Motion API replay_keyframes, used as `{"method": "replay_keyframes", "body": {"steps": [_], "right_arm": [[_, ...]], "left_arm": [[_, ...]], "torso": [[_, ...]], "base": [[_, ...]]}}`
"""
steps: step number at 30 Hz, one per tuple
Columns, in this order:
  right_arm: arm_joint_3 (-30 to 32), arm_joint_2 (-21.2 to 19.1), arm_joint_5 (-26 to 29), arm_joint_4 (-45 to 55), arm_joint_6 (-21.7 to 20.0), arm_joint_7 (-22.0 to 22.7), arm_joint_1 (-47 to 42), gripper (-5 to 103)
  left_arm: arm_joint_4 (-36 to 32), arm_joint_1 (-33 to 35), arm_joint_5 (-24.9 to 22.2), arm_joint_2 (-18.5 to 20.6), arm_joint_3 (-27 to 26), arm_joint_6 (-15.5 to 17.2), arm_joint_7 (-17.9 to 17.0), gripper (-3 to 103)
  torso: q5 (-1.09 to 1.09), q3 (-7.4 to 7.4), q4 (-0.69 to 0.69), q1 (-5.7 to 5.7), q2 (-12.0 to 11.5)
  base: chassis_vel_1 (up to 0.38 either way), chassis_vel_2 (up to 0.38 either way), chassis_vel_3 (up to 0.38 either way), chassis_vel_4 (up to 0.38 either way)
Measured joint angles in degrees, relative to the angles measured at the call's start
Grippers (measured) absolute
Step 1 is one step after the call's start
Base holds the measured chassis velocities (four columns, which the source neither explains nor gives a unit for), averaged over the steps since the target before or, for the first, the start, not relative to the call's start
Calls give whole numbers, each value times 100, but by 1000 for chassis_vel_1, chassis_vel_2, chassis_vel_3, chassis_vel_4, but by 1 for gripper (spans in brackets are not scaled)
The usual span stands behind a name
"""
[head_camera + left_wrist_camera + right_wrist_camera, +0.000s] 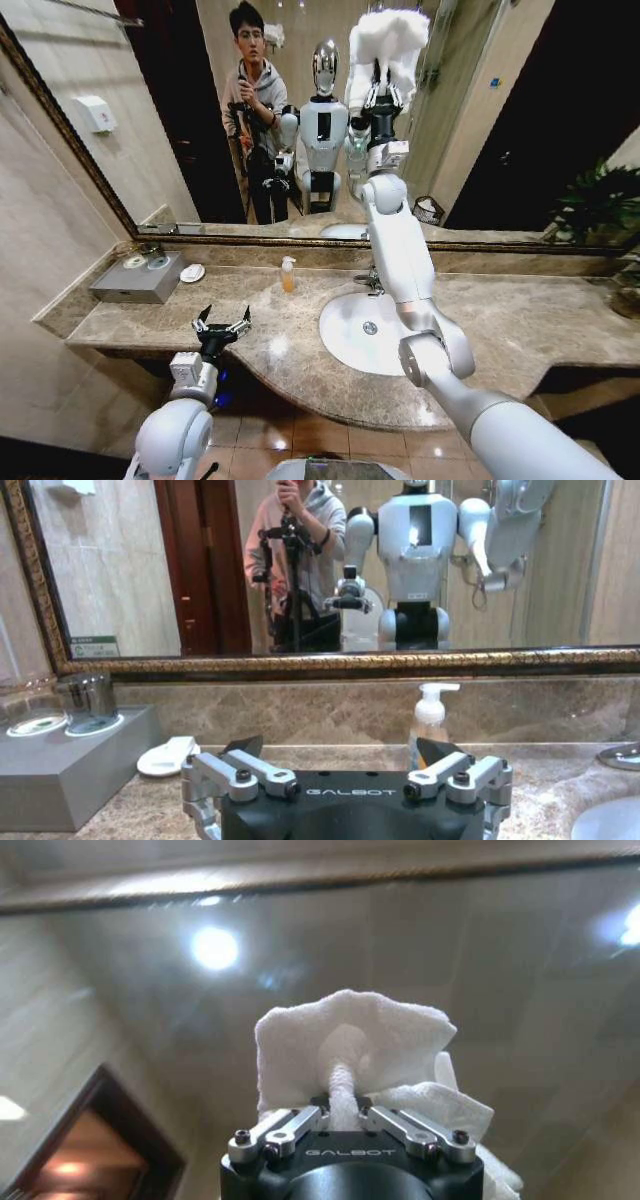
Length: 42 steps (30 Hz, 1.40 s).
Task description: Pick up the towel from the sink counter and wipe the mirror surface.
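High up in the head view, my right gripper [381, 97] is shut on the white towel [390, 45]. The towel looks bunched up against the upper part of the mirror [500, 130]. In the right wrist view the rumpled towel [350, 1039] bunches out of the shut right gripper [342, 1104], with the glass right behind it. My left gripper [222, 325] hangs low over the front left of the sink counter [270, 345], open and holding nothing. The left wrist view shows the left gripper [340, 748] facing the mirror's frame [350, 662].
The oval white basin [345, 345] and chrome tap [371, 282] lie under my right arm. A soap bottle [288, 274] stands by the back ledge. At the left end are a grey box with cups [140, 280] and a white soap dish [192, 272]. A plant [600, 205] stands far right.
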Motion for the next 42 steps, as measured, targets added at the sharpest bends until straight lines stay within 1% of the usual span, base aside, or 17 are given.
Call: {"method": "replay_keyframes", "body": {"steps": [2,4,5,7,10,14,16,18,19,20,24,29,32,36,39,41,42], "right_arm": [[-109,0,-2,-168,44,-191,56,9],[-259,0,-15,-472,274,-572,117,9],[-259,0,-15,-472,274,-572,117,9],[-350,0,-12,-610,498,-896,108,9],[-357,1,-2,-616,566,-1001,43,9],[-191,1,30,-524,558,-885,-71,9],[1,-5,96,-224,407,-609,-213,9],[69,-56,145,-103,357,-527,-264,9],[117,-115,184,-33,333,-477,-291,9],[314,-306,288,131,281,-363,-373,9],[779,-612,351,247,260,-194,-478,9],[1238,-867,405,279,133,75,-550,9],[1312,-955,515,224,94,141,-566,9],[1192,-914,571,199,101,86,-629,9],[1023,-696,534,225,190,-147,-689,9],[727,-364,433,223,352,-449,-719,9],[727,-364,433,223,352,-449,-719,9]], "left_arm": [[0,0,0,0,0,0,0,100],[0,0,0,0,0,0,0,100],[0,0,0,0,0,0,0,100],[0,0,0,0,0,0,0,100],[0,0,0,0,0,0,0,100],[0,0,0,0,0,0,0,100],[0,0,0,0,0,0,0,100],[0,-1,0,0,0,0,0,100],[0,0,0,0,0,0,0,100],[0,0,0,0,0,0,0,100],[0,0,0,0,0,0,0,100],[0,0,0,0,0,0,0,100],[0,0,0,0,0,0,0,100],[0,0,0,0,0,0,0,100],[0,0,0,1,0,0,0,100],[0,0,0,0,0,0,0,100],[0,0,0,0,0,0,0,100]], "torso": [[0,0,0,0,0],[-1,0,0,0,0],[-1,0,0,0,0],[-1,0,0,1,0],[-1,0,0,0,0],[1,1,-2,0,0],[1,0,-2,0,0],[2,0,1,0,0],[1,0,4,0,0],[1,0,0,0,0],[3,0,-7,0,0],[3,0,-2,0,0],[1,0,-3,0,0],[2,0,-3,0,0],[1,0,-2,0,0],[0,0,2,0,0],[0,0,2,0,0]], "base": [[0,0,0,0],[0,0,0,0],[0,0,0,0],[0,0,0,0],[0,0,0,0],[0,0,0,0],[0,0,0,0],[0,0,0,0],[0,0,0,0],[0,0,0,0],[0,0,0,0],[0,0,0,0],[0,0,0,0],[0,0,0,0],[0,0,0,0],[0,0,0,0],[0,0,0,0]]}}
